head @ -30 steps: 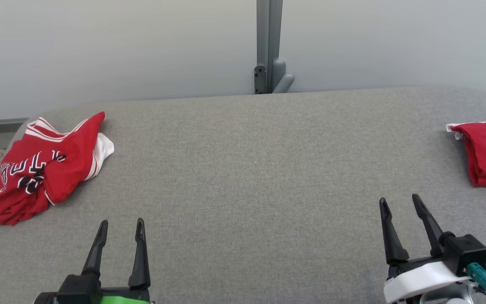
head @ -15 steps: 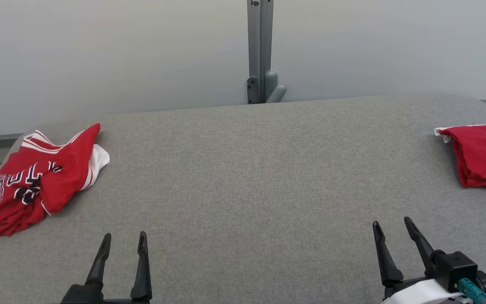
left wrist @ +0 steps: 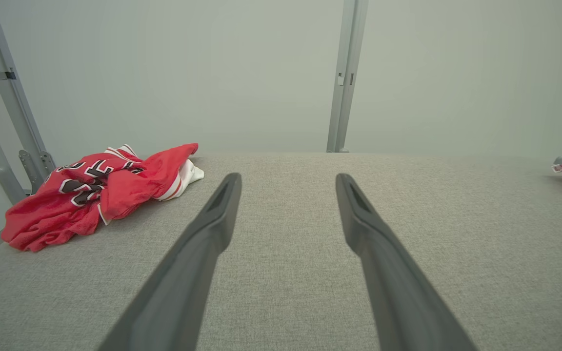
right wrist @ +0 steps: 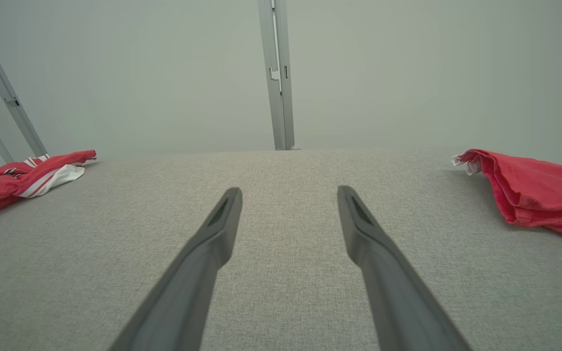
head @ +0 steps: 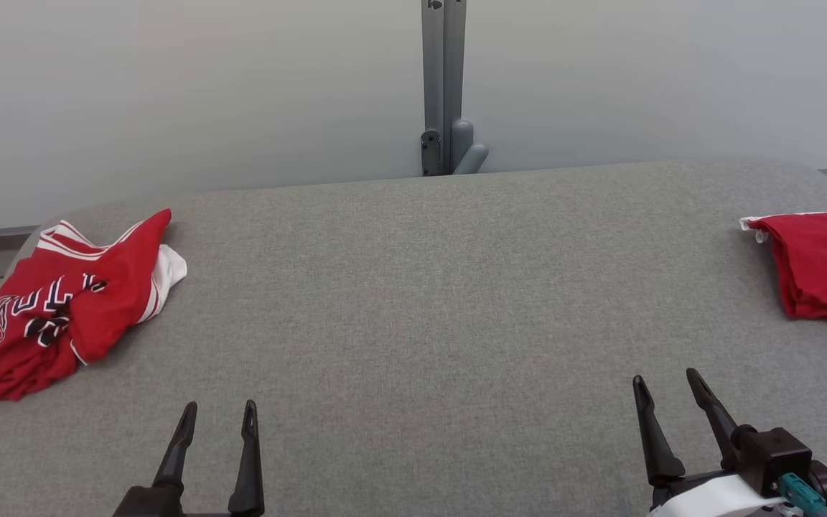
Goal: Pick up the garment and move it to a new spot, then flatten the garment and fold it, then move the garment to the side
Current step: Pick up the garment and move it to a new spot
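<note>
Two end effectors nearest of all, low over the near part of the grey tabletop point(head: 421, 309): left end effector point(head: 220, 406) at lower left of the head view, right end effector point(head: 665, 376) at lower right. Both spread wide, pinching nothing, tips pointing away across the fabric surface.

Farther out and off to the left, well apart from both: the garment point(head: 62, 301), a red jersey with white striped trim and dark, white-edged lettering, crumpled in a heap near the tabletop's left edge. Lies ahead and to the left of the left end effector, much farther from the right one; left arm plainly the nearer. Long axis on a slant, from the heap's near-left end to a red point at its far right, so diagonal to the line of the fingers. Bunched over itself, lettering partly buried, a white patch showing on the far-right side; no collar or hem clear enough to pick as a grasp edge. Looks limp, likely to drape and drag when lifted.

At the far right edge, a second red piece point(head: 815, 269), flatter, with a white hem, seemingly folded already. Pickup apparently not yet begun; probably calls for a reach forward and left.

Beyond, a grey post point(head: 444, 86) against a pale wall.
</note>
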